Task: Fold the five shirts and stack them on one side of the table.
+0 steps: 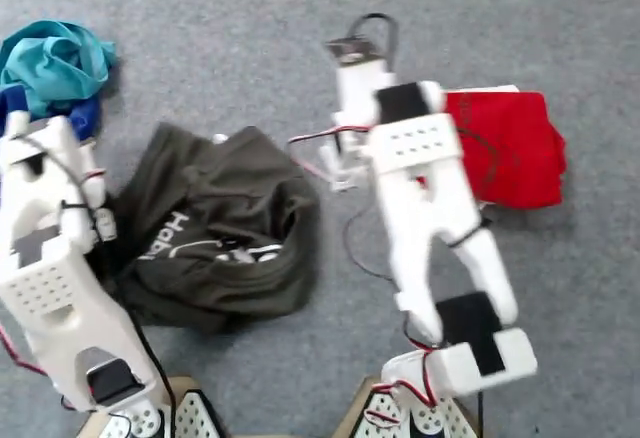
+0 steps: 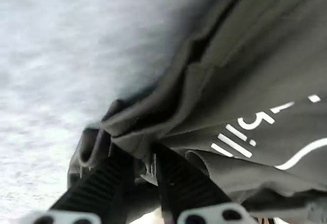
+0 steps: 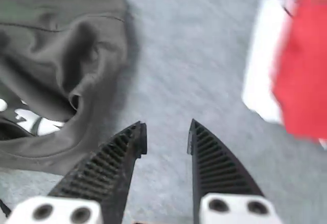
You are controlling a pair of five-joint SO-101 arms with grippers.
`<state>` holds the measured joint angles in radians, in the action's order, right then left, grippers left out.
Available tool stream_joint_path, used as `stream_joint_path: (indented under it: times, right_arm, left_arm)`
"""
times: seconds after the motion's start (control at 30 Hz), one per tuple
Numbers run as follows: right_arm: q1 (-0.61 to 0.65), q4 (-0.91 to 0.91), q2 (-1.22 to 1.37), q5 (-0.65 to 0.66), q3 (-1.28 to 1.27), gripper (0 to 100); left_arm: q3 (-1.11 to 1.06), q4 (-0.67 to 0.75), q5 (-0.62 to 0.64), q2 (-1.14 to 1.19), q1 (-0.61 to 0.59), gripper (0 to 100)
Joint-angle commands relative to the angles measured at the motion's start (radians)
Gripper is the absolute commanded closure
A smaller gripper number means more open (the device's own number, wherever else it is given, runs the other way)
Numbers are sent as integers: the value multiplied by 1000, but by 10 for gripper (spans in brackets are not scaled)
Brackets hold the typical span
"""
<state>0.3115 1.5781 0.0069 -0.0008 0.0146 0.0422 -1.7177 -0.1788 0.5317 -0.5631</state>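
Observation:
A dark olive shirt (image 1: 225,223) with white print lies crumpled left of the table's middle. My left gripper (image 2: 145,165) is shut on a bunched fold at that shirt's left edge (image 1: 103,223). My right gripper (image 3: 166,137) hangs open over bare grey table between the olive shirt (image 3: 56,55) and a folded red shirt (image 3: 306,60); in the high view the gripper (image 1: 340,170) sits just right of the olive shirt. The red shirt (image 1: 505,148) rests on a folded white shirt (image 1: 485,89) at the right.
A teal shirt (image 1: 55,58) and a blue shirt (image 1: 55,118) lie heaped at the table's far left corner. The table (image 1: 220,58) is covered in grey felt. Both arm bases (image 1: 420,408) stand at the near edge.

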Motion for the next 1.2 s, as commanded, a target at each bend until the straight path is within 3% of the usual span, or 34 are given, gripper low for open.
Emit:
stream_joint_path:
  times: [0.0,0.2,0.4,0.53,0.63,0.73,0.9,1.17]
  right_arm:
    - [132,-29,85,-15,150,853]
    - [313,-29,395,-17,516,853]
    - [419,-23,774,-15,918,853]
    - [459,-21,975,-15,1168,856]
    - [491,32,1064,-17,1351,857]
    - [531,107,1116,-17,1520,855]
    - [559,101,1204,-17,1598,854]
    - [569,69,1322,-17,1604,866]
  left_arm:
    - [8,-34,-98,-6,-122,972]
    - [12,-34,-183,-8,-226,963]
    - [8,-40,-181,-170,-248,774]
    - [2,-40,-180,-328,-263,767]
    - [8,-37,-124,-411,-294,767]
    - [-8,61,-54,-427,-326,767]
    - [-36,152,57,-402,-418,767]
    - [-42,144,64,-358,-421,767]
